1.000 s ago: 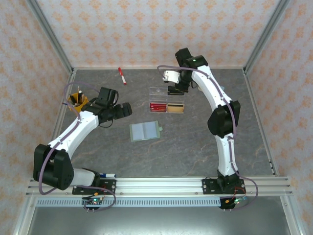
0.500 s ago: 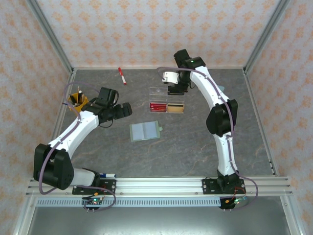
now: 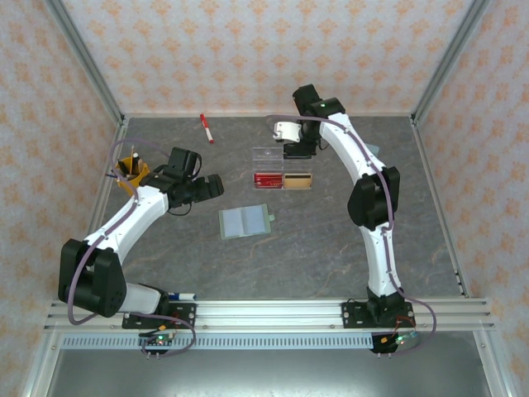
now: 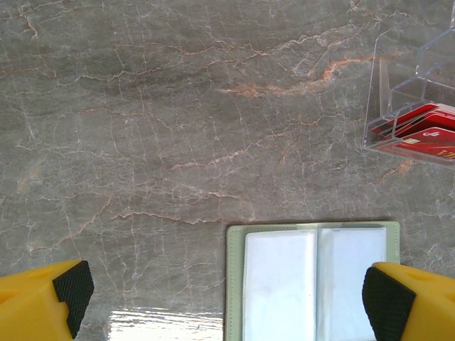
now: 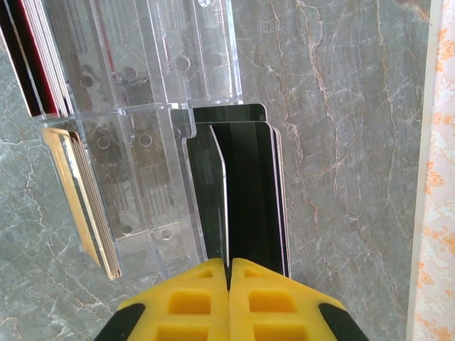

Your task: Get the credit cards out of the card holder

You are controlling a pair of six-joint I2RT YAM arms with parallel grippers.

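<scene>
The card holder (image 3: 245, 222) lies open and flat mid-table; in the left wrist view its clear pockets (image 4: 313, 284) look empty. My left gripper (image 3: 211, 186) hangs just left of it, jaws wide open (image 4: 227, 305), nothing between them. Red credit cards (image 3: 267, 179) and tan-gold credit cards (image 3: 298, 182) stand on edge in a clear tray (image 3: 283, 157). My right gripper (image 3: 299, 149) is over the tray's back side. Its yellow jaws (image 5: 228, 261) are shut on the edge of a thin dark card (image 5: 225, 206), beside more dark cards (image 5: 256, 192).
A red marker (image 3: 205, 128) lies at the back left. A yellow cup (image 3: 130, 168) with pencils stands at the left wall. A blue pen (image 3: 183, 295) lies by the left arm's base. Bare stone table lies in front of the wallet.
The right arm has drifted slightly left and back over the tray. The left arm and the wallet have not moved.
</scene>
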